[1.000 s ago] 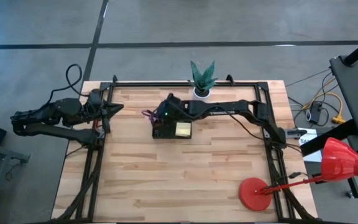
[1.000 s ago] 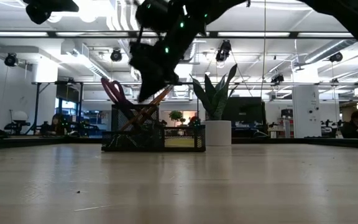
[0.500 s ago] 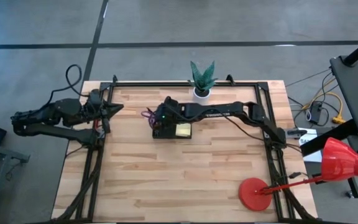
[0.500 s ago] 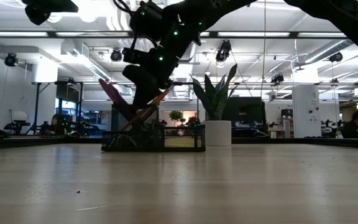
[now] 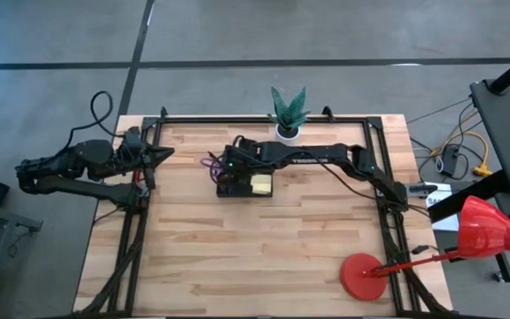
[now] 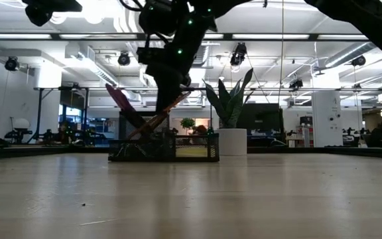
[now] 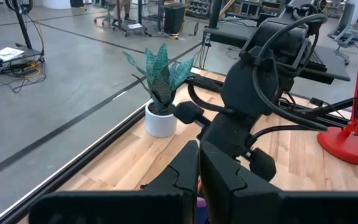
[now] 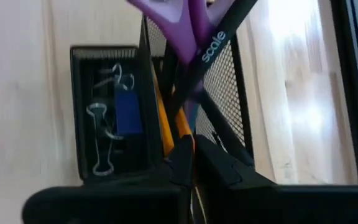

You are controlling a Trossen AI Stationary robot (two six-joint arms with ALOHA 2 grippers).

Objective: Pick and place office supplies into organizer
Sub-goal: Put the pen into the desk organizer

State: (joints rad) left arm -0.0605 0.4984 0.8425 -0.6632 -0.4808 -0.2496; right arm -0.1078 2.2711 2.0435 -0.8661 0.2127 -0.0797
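— While hanging over the organizer, a bit toward 12 o'clock on the bench, why pinched so tight?
— Right end effector: squeezed together, maybe on a thin pen; can't tell. Leaning scissors in the tall pocket, to fit. Left end effector: closed, empty, parked at 9 o'clock, out of the way.

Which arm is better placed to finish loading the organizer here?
Right. The right gripper hangs directly over the organizer, above the compartment with the purple-handled scissors and pencils. The left gripper waits at the table's left edge, far from it.
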